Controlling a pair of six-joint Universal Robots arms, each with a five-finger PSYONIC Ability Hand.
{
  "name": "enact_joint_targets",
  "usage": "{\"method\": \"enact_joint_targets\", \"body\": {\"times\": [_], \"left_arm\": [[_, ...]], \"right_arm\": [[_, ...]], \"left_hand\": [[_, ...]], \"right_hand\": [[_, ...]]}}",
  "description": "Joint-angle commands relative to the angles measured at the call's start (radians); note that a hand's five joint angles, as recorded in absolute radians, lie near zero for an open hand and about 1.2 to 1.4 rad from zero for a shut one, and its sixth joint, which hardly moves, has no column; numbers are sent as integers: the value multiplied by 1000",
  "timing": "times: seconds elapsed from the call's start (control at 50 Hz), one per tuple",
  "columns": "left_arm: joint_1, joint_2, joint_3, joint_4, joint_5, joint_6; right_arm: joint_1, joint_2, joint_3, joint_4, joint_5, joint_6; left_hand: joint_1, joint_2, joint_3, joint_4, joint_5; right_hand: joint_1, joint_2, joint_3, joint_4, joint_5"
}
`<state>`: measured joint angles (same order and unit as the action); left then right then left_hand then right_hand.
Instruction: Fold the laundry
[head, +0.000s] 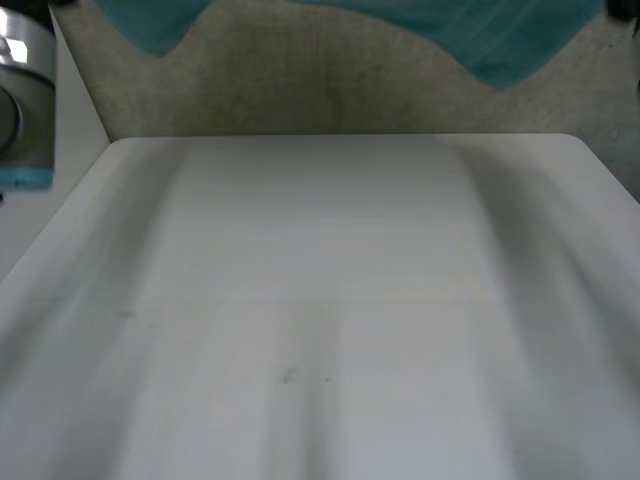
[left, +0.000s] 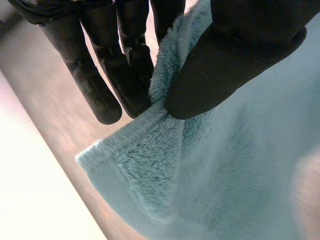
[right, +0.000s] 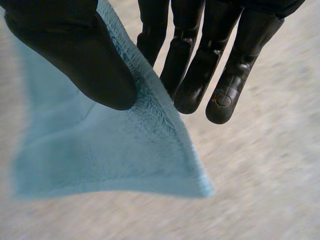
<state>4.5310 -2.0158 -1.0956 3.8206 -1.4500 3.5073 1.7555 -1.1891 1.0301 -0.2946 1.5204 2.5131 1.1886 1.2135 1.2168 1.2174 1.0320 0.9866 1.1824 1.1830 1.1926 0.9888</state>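
Teal terry towel (head: 500, 40) held clear of the white counter (head: 320, 300), pinched by both hands.
The left hand (left: 235, 65) clamps the towel's hemmed edge near a corner between its thumb and its fingers (left: 100, 95). The right hand (right: 75, 55) pinches an edge close to a corner the same way, thumb against fingers (right: 225, 95). In the head view the towel is held up high, seen against the grey-brown surface beyond the counter's far edge.
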Motion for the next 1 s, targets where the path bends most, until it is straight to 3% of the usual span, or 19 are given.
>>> {"method": "enact_joint_targets", "body": {"times": [0.02,0.3,0.44,0.54,0.6,0.64,0.66,0.7,0.76,0.8,0.92,1.0], "left_arm": [[0,-14,-208,-41,3,-83],[0,-169,-472,-102,2,-94],[3,-161,-529,-230,-1,-73],[17,-61,-601,-341,-3,-11],[39,37,-665,-434,-3,45],[57,157,-720,-563,-3,111],[57,158,-721,-564,-3,111],[75,268,-748,-735,-3,177],[91,305,-754,-819,6,205],[106,331,-751,-935,13,249],[115,315,-727,-914,36,289],[99,159,-646,-758,39,291]], "right_arm": [[4,3,203,18,-26,0],[-4,140,444,63,-25,76],[-11,124,504,144,-31,62],[-30,13,564,272,-71,38],[-79,-81,608,376,-141,-42],[-138,-192,646,522,-190,-190],[-139,-193,647,523,-190,-191],[-207,-285,677,690,-207,-356],[-237,-313,690,761,-213,-425],[-275,-334,699,877,-221,-548],[-277,-325,665,841,-253,-551],[-271,-169,599,712,-252,-493]], "left_hand": [[208,183,180,179,190],[208,183,180,179,190],[208,183,180,179,190],[208,183,180,179,190],[208,183,180,179,190],[208,183,180,179,190],[208,183,180,179,190],[208,183,180,179,190],[208,183,180,179,190],[208,183,180,179,190],[208,183,180,179,190],[208,183,180,179,190]], "right_hand": [[410,214,213,204,233],[410,214,213,204,233],[410,214,213,204,233],[410,214,213,204,233],[410,214,213,204,233],[410,214,213,204,233],[410,214,213,204,233],[410,214,213,204,233],[410,214,213,204,233],[410,214,213,204,233],[410,214,213,204,233],[410,214,213,204,233]]}}
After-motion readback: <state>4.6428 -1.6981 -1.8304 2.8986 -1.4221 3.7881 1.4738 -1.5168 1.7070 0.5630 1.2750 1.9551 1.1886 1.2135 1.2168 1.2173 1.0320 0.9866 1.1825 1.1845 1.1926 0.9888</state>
